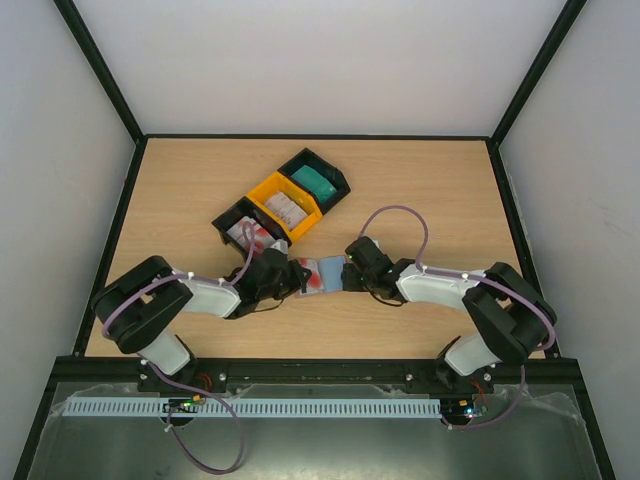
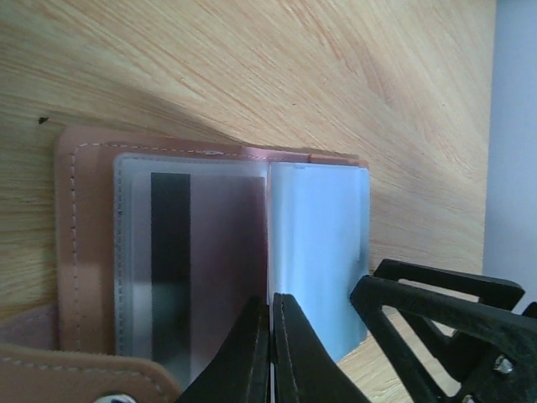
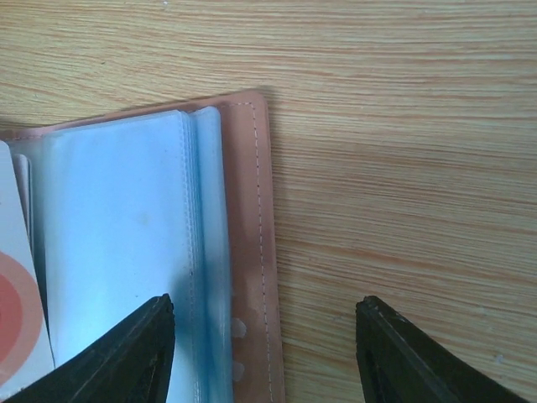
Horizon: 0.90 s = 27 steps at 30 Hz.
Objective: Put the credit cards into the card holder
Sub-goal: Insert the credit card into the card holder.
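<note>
The card holder is laid open on the desk, between the two end effectors. The left end effector is closed tight on a red-and-white credit card at the holder's middle. A striped card is seen inside the pocket left of the pinch, and a pale blue pocket lies to its right. The right end effector is held wide with nothing gripped. The holder's right edge is straddled by it: one finger over the blue pockets, the other over bare desk. The held red-and-white card is seen over the pockets at the left margin of the right wrist view. Other credit cards are stacked in three trays behind the holder: a red-and-white stack in the near black tray, a pale stack in the yellow tray, and a teal stack in the far black tray.
</note>
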Available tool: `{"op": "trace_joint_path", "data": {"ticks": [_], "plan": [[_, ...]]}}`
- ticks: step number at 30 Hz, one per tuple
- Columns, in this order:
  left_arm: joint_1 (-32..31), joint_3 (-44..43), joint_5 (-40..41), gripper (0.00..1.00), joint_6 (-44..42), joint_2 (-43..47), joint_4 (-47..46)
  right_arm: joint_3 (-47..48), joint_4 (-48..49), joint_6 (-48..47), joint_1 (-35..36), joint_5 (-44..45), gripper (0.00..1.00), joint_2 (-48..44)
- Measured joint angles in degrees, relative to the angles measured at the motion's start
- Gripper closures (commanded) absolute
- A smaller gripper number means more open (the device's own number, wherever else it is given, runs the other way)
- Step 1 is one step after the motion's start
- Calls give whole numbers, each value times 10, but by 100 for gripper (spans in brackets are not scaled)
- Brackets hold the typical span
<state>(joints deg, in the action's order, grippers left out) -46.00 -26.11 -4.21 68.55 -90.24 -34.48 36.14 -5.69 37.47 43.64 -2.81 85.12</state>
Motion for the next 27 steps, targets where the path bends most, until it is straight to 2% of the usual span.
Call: {"op": "trace_joint_path", "data": {"ticks": [15, 27], "plan": [[-8, -14, 8, 98, -4, -19, -8, 0, 33, 2, 0, -7, 64, 18], [-10, -18, 27, 98, -7, -12, 10, 0, 35, 7, 0, -7, 65, 19]]}}
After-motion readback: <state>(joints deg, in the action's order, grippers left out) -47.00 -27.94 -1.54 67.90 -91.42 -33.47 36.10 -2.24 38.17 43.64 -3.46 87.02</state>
